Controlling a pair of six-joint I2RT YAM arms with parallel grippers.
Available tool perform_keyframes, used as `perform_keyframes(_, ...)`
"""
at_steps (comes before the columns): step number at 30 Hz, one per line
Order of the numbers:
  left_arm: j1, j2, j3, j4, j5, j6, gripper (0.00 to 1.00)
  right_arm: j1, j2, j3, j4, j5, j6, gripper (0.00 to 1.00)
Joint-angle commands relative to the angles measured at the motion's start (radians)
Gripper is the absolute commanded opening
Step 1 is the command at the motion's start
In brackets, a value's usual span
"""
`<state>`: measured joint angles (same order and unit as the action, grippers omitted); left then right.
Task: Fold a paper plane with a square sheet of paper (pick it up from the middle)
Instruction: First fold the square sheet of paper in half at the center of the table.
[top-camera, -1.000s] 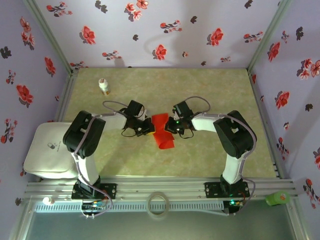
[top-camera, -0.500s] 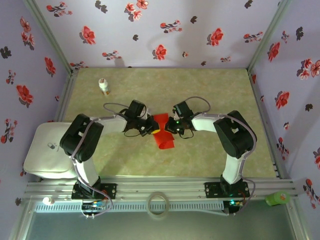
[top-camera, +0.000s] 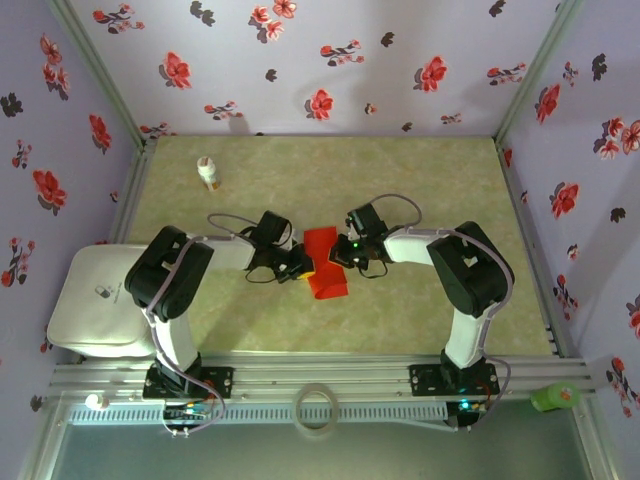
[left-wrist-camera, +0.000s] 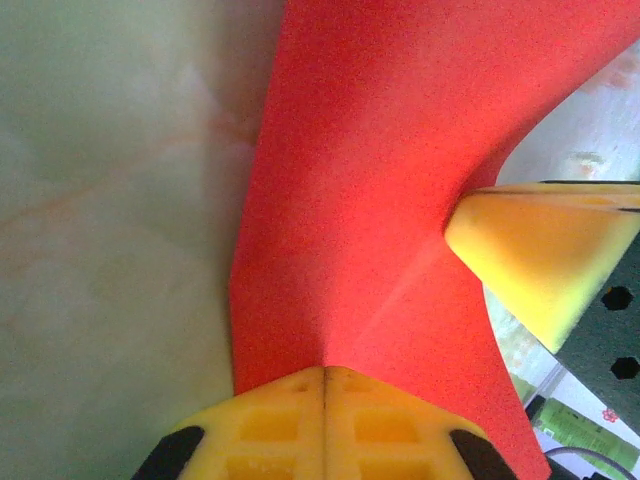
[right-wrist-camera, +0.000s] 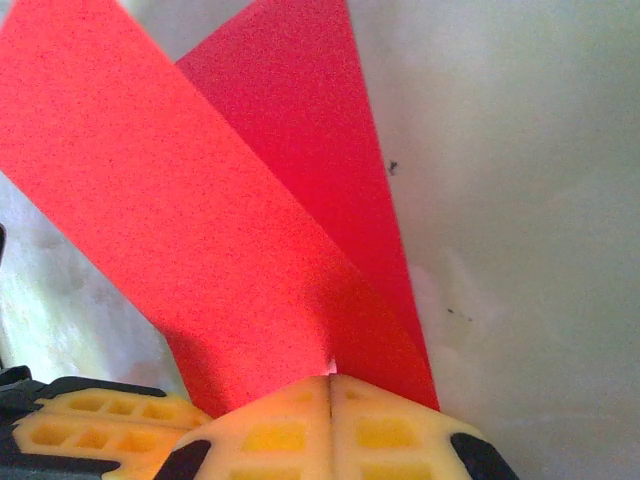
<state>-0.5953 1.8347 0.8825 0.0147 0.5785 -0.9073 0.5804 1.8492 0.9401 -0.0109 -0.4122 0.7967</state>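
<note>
The square sheet of paper (top-camera: 323, 262), thin, matte and bright red, is seen folded into a narrow creased shape, about midway between the left and right edges of the pale marbled table (top-camera: 420, 180). It is pinched on opposite sides by the left hand (top-camera: 300, 266) and the right hand (top-camera: 341, 256), whose yellow gridded fingers (right-wrist-camera: 270, 430) are pressed together.

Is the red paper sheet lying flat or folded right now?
Folded: the thin bright red paper sheet shows two overlapping layers fanning from the shut right claw, and a crease meets the shut left claw.
</note>
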Motion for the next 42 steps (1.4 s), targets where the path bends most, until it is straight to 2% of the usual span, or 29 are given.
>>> perform_keyframes(1,-0.013,-0.05,0.033,-0.084,-0.028,0.034,0.0,0.002,0.05,-0.048,-0.113,0.085,0.013,0.0)
perform_keyframes(8,-0.025,-0.057,0.015,0.071,0.026,-0.097,0.0,0.002,0.043,-0.049,-0.111,0.09,0.02,0.0)
perform_keyframes(15,-0.029,-0.029,-0.065,0.108,0.042,-0.102,0.0,0.002,0.044,-0.055,-0.103,0.088,0.026,0.0)
perform_keyframes(23,-0.031,-0.024,-0.13,0.047,-0.008,-0.007,0.0,0.004,0.04,-0.072,-0.093,0.089,0.036,0.0)
perform_keyframes(33,-0.042,-0.165,-0.084,0.064,-0.02,-0.052,0.0,0.004,0.038,-0.062,-0.108,0.091,0.033,0.0)
perform_keyframes(42,-0.061,-0.113,-0.125,0.158,0.019,-0.11,0.0,0.007,0.039,-0.055,-0.119,0.096,0.027,0.0)
